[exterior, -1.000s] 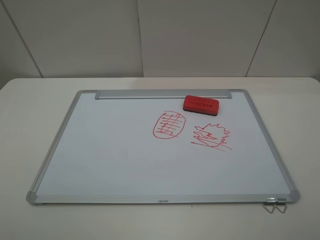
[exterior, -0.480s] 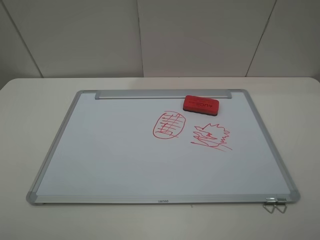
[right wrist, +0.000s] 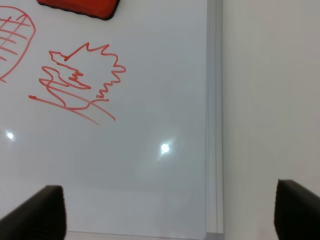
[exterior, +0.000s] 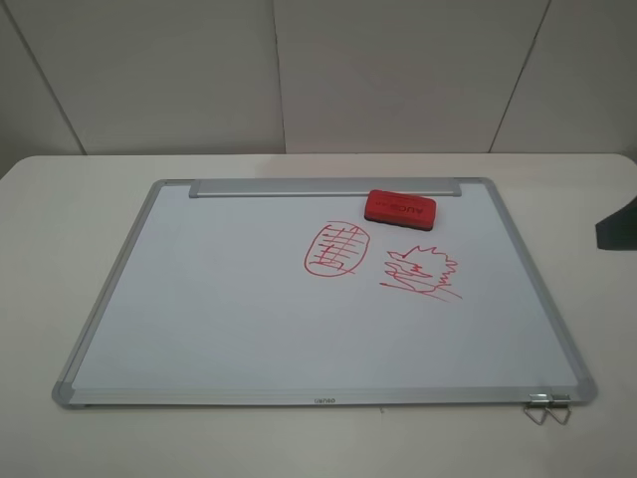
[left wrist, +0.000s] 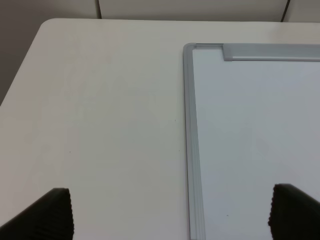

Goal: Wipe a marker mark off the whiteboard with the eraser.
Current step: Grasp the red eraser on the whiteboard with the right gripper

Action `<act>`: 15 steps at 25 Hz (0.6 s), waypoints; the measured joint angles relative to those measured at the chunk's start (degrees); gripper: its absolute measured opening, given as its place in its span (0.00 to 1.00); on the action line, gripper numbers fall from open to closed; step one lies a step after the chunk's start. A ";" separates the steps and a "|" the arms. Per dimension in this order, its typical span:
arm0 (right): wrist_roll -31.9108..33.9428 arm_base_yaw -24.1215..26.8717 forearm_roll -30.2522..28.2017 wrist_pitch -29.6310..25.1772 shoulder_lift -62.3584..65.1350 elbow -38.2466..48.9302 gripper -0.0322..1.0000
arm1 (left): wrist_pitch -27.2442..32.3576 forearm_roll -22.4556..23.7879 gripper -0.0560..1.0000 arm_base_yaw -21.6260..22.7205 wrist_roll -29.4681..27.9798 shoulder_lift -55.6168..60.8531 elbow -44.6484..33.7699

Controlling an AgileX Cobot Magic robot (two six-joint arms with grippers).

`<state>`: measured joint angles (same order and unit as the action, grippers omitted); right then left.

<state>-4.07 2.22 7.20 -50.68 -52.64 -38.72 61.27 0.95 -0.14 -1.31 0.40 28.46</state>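
Observation:
The whiteboard (exterior: pixel 219 299) lies flat on the table, its grey tray strip (exterior: pixel 323 187) along the far edge. The red eraser (exterior: pixel 400 208) rests on the board just below the strip, right of centre. The marker mark (exterior: pixel 335 249), a red oval with grid lines, is in front of the eraser and slightly left. My right gripper (right wrist: pixel 170 212) hovers open over the board's right part, with the eraser (right wrist: pixel 80 7) and marker mark (right wrist: pixel 15 40) ahead. My left gripper (left wrist: pixel 172 215) is open above the board's left frame (left wrist: pixel 190 125). Neither holds anything.
A red spiky scribble (exterior: pixel 423 271) with slanted underlines sits right of the marker mark. Metal hanger clips (exterior: pixel 547 406) stick out at the board's near right corner. A dark part of my right arm (exterior: pixel 617 227) shows at the right edge. White table (exterior: pixel 60 249) surrounds the board.
A dark part of the right arm has come into the exterior view at the right edge. The eraser, board and marks have not moved.

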 joint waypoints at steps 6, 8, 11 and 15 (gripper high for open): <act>-0.18 -4.82 -0.50 -0.67 -21.26 -11.89 0.75 | 0.00 0.00 0.79 0.00 0.00 0.00 0.00; -0.18 -6.20 -1.00 -0.92 -26.90 -16.74 0.75 | 0.00 0.00 0.79 0.00 0.00 0.00 0.00; -0.18 -8.56 -1.54 -2.08 -35.61 -24.81 0.75 | 0.00 0.00 0.79 0.00 0.00 0.00 0.00; -4.19 -11.36 -1.62 -3.52 -46.79 -34.72 0.75 | 0.00 0.00 0.79 0.00 0.00 0.00 0.00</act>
<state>-8.26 -9.14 5.59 -54.20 -99.43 -73.44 61.27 0.95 -0.14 -1.31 0.40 28.46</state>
